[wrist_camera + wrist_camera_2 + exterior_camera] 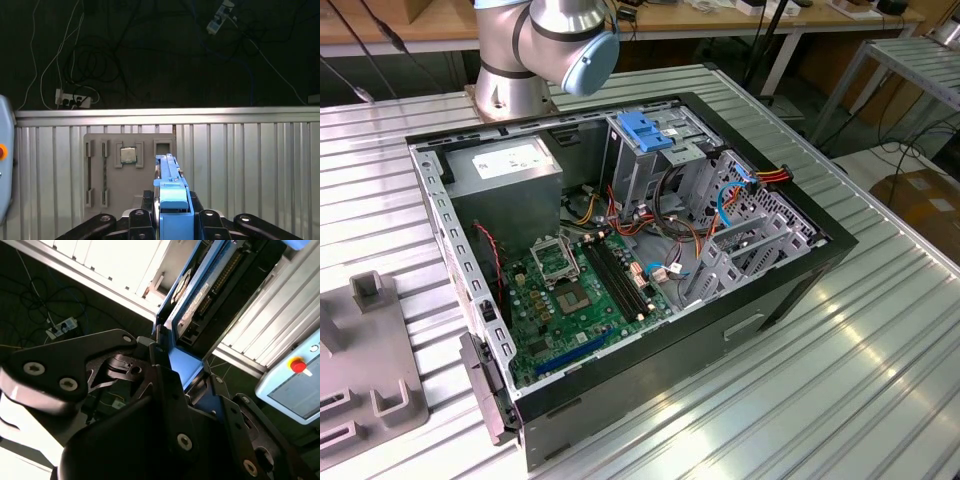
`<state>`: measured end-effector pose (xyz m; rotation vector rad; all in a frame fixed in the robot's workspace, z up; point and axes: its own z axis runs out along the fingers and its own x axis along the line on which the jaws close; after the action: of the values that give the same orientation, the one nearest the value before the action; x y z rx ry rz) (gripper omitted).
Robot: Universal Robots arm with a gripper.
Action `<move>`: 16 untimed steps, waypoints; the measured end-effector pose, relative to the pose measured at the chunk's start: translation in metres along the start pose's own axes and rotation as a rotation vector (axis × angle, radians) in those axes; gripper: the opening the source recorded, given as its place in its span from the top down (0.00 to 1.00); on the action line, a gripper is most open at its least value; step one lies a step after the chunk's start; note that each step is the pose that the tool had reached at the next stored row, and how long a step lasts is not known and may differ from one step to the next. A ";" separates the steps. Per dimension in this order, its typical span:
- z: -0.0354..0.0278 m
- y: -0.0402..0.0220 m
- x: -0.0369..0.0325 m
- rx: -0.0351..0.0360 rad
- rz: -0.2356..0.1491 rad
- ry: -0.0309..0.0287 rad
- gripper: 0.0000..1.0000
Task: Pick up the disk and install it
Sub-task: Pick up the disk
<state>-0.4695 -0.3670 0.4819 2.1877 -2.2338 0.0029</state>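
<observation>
The disk [171, 176] stands on edge between my gripper's [173, 206] black fingers, one blue plastic rail facing the first wrist view. In the second wrist view the disk [196, 296] shows its silver side, its connector row and a blue rail, and rises out of the gripper [182, 371], which is shut on it. The disk hangs above a grey fixture plate [97, 172] on the ribbed metal table. In the exterior view the open computer case [620, 250] lies on its side with its drive cage [650, 135], which has a blue plastic top, at the back.
The fixture plate holds a small square chip [128, 155] and several slots. Inside the case are a grey power-supply box [510, 175], the green motherboard [580, 290] and loose cables [740, 190]. The arm's base [520, 70] stands behind the case. Cables and power strips [72, 97] lie on the floor beyond the table edge.
</observation>
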 end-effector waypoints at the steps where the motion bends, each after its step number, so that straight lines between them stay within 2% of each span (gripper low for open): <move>1: -0.0010 0.0000 0.0000 -0.0005 0.000 -0.0003 0.63; 11: -0.0158 -0.0001 0.0002 -0.0071 0.001 -0.0009 0.63; 14: -0.0227 -0.0001 0.0003 -0.0092 0.002 -0.0009 0.63; 16: -0.0241 0.0000 0.0003 -0.0094 0.002 -0.0011 0.63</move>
<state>-0.4693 -0.3670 0.5060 2.1816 -2.2316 -0.0087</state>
